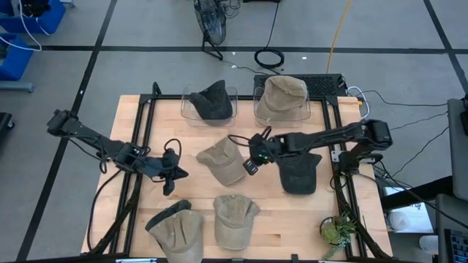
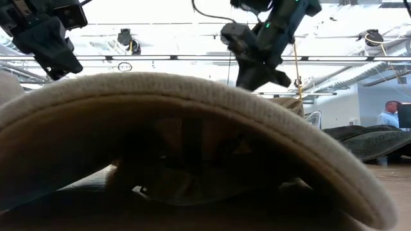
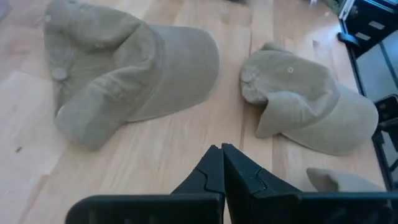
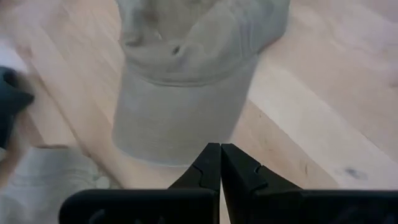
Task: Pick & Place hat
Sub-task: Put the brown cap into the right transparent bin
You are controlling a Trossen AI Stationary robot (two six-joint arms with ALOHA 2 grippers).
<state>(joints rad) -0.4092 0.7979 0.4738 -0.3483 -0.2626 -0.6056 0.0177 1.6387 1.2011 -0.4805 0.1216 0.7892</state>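
Hats lay scattered over the wooden worktop, and neither of our hands had hold of any of them. A tan hat sat near the middle of the worktop, and our right hand hovered just beside its edge, fingers pressed fully together and gripping nothing; the right wrist view looked down on that same tan hat with the closed fingers over its brim. A dark hat lay under the right arm, towards the right side of the worktop.

Our left hand hung over bare wood on the left half of the worktop, its fingers also shut tight and empty. In front of it, along the near edge, were two more tan hats: one to the left and one to the right.

At the far edge stood two clear bins, the left bin holding a dark hat and the right bin holding a tan hat. A small green plant stood at the worktop's near right corner.

In the low view a tan brim filled most of the picture, and a person stood far off in the room.
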